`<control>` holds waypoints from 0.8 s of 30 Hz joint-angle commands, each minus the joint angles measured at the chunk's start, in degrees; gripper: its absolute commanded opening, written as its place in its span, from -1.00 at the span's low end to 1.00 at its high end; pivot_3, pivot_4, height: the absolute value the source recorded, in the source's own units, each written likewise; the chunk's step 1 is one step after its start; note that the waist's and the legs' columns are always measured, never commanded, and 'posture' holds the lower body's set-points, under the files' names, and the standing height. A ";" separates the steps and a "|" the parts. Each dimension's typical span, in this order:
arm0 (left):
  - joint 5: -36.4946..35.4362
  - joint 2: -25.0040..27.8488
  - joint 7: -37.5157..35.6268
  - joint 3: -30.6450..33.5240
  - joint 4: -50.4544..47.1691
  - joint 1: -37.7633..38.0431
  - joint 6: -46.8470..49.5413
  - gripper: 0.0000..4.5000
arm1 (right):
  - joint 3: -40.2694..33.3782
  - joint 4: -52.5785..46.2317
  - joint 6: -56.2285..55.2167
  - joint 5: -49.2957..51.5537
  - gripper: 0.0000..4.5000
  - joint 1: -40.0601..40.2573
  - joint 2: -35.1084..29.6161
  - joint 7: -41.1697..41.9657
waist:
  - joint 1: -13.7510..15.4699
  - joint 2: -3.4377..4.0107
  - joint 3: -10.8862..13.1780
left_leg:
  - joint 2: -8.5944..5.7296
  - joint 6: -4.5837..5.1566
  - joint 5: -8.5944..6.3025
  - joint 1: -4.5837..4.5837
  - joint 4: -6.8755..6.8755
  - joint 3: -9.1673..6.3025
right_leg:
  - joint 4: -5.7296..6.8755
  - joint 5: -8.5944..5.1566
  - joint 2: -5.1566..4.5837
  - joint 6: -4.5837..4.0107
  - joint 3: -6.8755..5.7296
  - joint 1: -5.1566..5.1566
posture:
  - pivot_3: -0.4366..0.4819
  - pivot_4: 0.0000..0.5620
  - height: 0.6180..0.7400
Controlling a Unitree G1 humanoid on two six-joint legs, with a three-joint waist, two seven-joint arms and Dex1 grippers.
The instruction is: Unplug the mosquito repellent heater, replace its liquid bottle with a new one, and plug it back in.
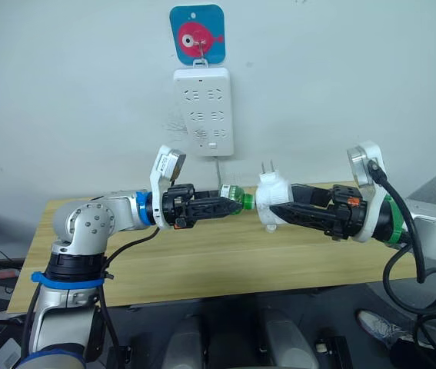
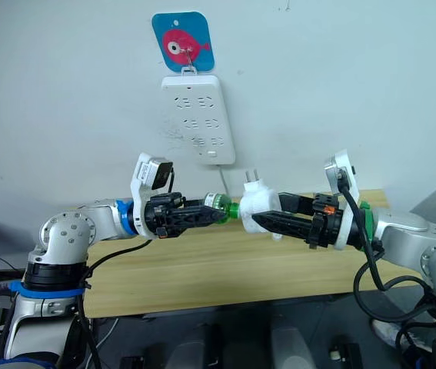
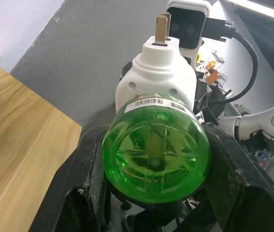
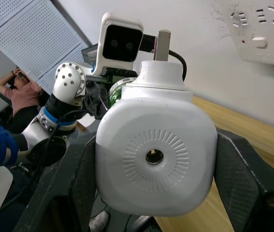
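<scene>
Both arms meet in the air above the wooden table (image 1: 202, 265), in front of the wall. The right gripper (image 1: 273, 209) is clamped on the white heater (image 1: 270, 198), one black finger on each side of its rounded body, and holds it with its two metal prongs (image 1: 267, 166) pointing up, unplugged and well below the white power strip (image 1: 203, 111) that hangs on the wall under a blue card with a pink fish (image 1: 198, 33). The left gripper (image 1: 233, 202) is closed around a green bottle (image 1: 234, 200), which lies sideways with its neck end touching the heater's side; whether the neck is seated inside the heater cannot be told. In the left wrist view the bottle's round, translucent green base (image 3: 155, 147) faces the camera between the two black fingers (image 3: 86, 179), with a barcode label along its upper edge and the heater (image 3: 157, 75) right behind it. In the right wrist view the heater's front face (image 4: 155, 157), with a ring of fine ribs around a small central hole, sits between the fingers, and a person in a pink shirt (image 4: 17, 94) is seated in the background
</scene>
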 commanded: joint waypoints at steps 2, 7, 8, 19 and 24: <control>-1.13 -1.00 -1.51 -2.03 -4.39 0.20 -0.84 0.05 | 0.12 -1.87 -0.81 5.75 0.33 -0.87 0.83 -1.38 | 0.00 0.00 0.00 | 0.00 0.00 0.00 0.00 0.00 0.00 | 0.01 0.00 0.00 0.00 -0.01 0.00 | -0.50 -0.35 1.00; -0.83 -0.85 -1.53 -2.01 -4.60 0.49 -1.36 0.05 | -0.52 -1.06 -0.87 9.58 0.33 -0.23 0.21 -3.54 | 0.00 0.00 0.00 | 0.00 0.00 0.00 0.00 0.00 0.00 | 0.01 0.00 -0.01 0.00 -0.01 0.00 | -0.49 -0.35 1.00; -0.89 -0.94 -1.39 -1.90 -4.57 0.51 -1.37 0.05 | -0.72 -0.74 -0.97 10.20 0.33 -0.11 0.13 -3.99 | 0.00 0.00 0.00 | 0.00 0.00 0.00 0.00 0.00 0.00 | 0.01 0.00 -0.01 0.00 -0.01 0.00 | -0.49 -0.35 1.00; -5.64 -1.64 1.02 1.52 -3.87 0.48 3.22 0.05 | -1.79 0.92 -1.22 12.37 0.33 2.18 -0.73 -4.83 | 0.01 0.00 0.00 | 0.00 0.00 0.00 0.00 0.01 0.00 | 0.02 0.00 -0.01 0.00 -0.01 0.00 | -0.48 -0.35 1.00; -5.78 -2.55 1.95 1.92 -3.78 0.80 3.38 0.05 | -2.46 1.11 -1.48 15.19 0.33 2.43 -1.58 -5.30 | 0.02 0.00 0.00 | -0.01 0.00 0.00 0.00 0.02 0.01 | 0.02 0.00 -0.01 0.00 -0.01 0.00 | -0.49 -0.35 1.00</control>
